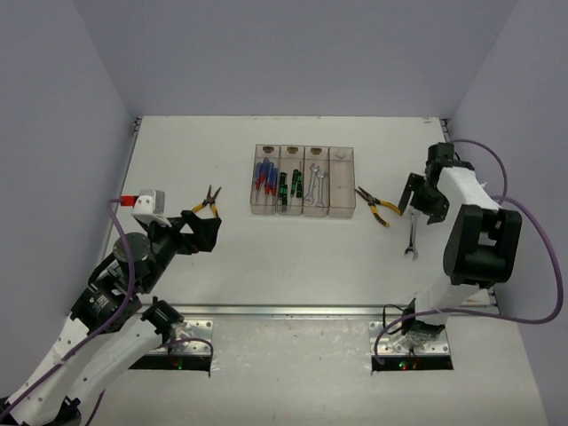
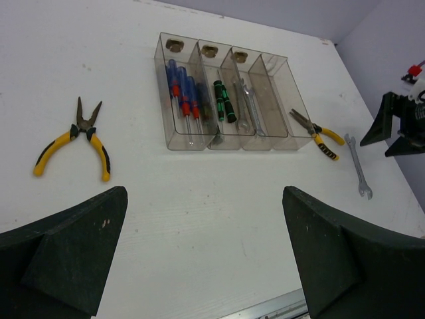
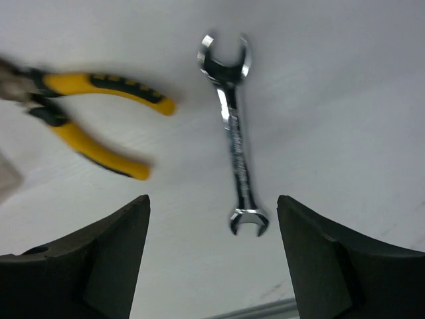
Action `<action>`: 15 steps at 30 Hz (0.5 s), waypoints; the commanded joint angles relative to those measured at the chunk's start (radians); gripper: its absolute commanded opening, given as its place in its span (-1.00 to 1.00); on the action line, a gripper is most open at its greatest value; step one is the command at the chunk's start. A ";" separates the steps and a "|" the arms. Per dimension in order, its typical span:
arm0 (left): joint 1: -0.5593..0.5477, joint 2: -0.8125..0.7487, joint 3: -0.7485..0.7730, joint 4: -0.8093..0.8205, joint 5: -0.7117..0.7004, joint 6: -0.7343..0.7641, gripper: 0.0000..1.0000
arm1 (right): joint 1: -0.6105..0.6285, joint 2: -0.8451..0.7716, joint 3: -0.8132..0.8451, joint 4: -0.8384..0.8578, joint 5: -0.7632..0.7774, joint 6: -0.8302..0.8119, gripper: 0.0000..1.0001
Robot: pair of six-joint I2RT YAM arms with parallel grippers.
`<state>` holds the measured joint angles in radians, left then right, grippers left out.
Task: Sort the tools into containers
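Observation:
Four joined clear bins (image 1: 343, 191) stand at mid table. From left they hold blue screwdrivers (image 1: 263, 177), black-and-green screwdrivers (image 1: 290, 186) and two silver wrenches (image 1: 315, 182); the rightmost looks almost empty. Yellow-handled pliers (image 1: 210, 202) lie left of the bins, just beyond my left gripper (image 1: 202, 229), which is open and empty. A second pair of pliers (image 1: 376, 206) and a loose wrench (image 1: 413, 238) lie right of the bins. My right gripper (image 1: 421, 202) is open and hovers over that wrench (image 3: 236, 139), with the pliers (image 3: 93, 113) to its left. The left wrist view shows the bins (image 2: 275, 100) and left pliers (image 2: 73, 143).
Grey walls close the table on three sides. A metal rail (image 1: 293, 311) runs along the near edge by the arm bases. The right gripper also shows in the left wrist view (image 2: 398, 129), at the far right beside the wrench (image 2: 358, 166).

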<state>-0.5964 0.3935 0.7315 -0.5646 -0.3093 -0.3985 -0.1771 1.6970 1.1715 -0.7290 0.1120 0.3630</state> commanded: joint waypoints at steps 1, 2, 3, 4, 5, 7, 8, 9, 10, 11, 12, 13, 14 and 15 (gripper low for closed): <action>-0.011 -0.001 0.006 0.034 -0.005 -0.004 1.00 | -0.036 0.043 -0.081 0.077 0.070 -0.004 0.53; -0.011 -0.004 0.006 0.034 -0.002 -0.002 1.00 | -0.038 0.059 -0.076 0.074 0.062 -0.017 0.53; -0.011 -0.013 0.005 0.033 -0.001 -0.003 1.00 | -0.042 0.068 -0.076 0.072 0.057 -0.023 0.54; -0.011 -0.023 0.005 0.032 -0.003 -0.003 1.00 | -0.048 0.075 -0.080 0.072 0.054 -0.030 0.53; -0.011 -0.035 0.004 0.034 -0.003 -0.003 1.00 | -0.056 0.084 -0.085 0.075 0.047 -0.040 0.51; -0.010 -0.065 -0.001 0.041 -0.001 -0.002 1.00 | -0.066 0.106 -0.092 0.085 0.023 -0.061 0.45; -0.010 -0.072 -0.003 0.043 0.002 -0.002 1.00 | -0.067 0.125 -0.091 0.086 0.017 -0.074 0.40; -0.011 -0.076 -0.004 0.045 0.005 -0.001 1.00 | -0.067 0.144 -0.090 0.090 0.002 -0.087 0.35; -0.012 -0.079 -0.004 0.045 0.006 0.000 1.00 | -0.066 0.159 -0.088 0.099 -0.029 -0.097 0.32; -0.013 -0.082 -0.004 0.045 0.007 0.001 1.00 | -0.065 0.174 -0.087 0.108 -0.061 -0.108 0.29; -0.013 -0.081 -0.004 0.046 0.010 0.003 1.00 | -0.067 0.188 -0.081 0.118 -0.086 -0.113 0.22; -0.013 -0.081 -0.004 0.046 0.012 0.003 1.00 | -0.067 0.201 -0.078 0.120 -0.099 -0.124 0.21; -0.015 -0.078 -0.003 0.046 0.014 0.004 1.00 | -0.066 0.228 -0.068 0.113 -0.084 -0.136 0.15; -0.018 -0.076 -0.003 0.046 0.016 0.004 1.00 | -0.065 0.250 -0.059 0.106 -0.067 -0.147 0.09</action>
<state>-0.5965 0.3138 0.7296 -0.5594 -0.3094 -0.3981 -0.2418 1.8664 1.0921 -0.6654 0.0592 0.2789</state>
